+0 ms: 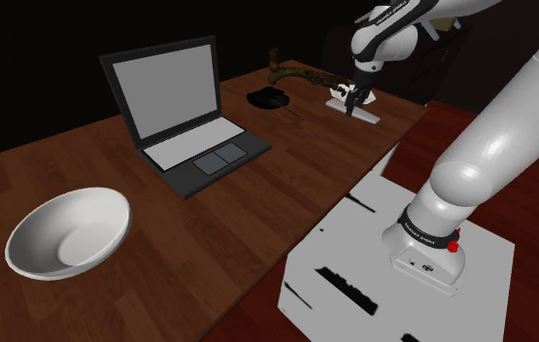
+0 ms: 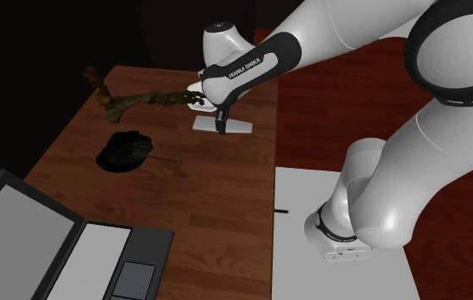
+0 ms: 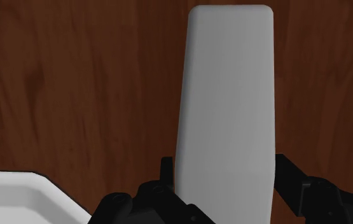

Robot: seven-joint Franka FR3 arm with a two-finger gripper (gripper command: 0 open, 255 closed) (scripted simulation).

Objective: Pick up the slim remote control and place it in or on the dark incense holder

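Wood bench [image 1: 257, 204], edge beside the stand: pale grey remote control [image 3: 229, 95] lies flat, fingers [image 3: 166, 177] at its long sides near the middle, with lifting still to come before reaching the small dark incense holder [image 2: 124, 150].

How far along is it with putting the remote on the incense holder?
Done: the tool is down at the pale remote. In hand: the grasp, unconfirmed. Left: lifting the pale remote off the table and carrying it to the dark incense holder.
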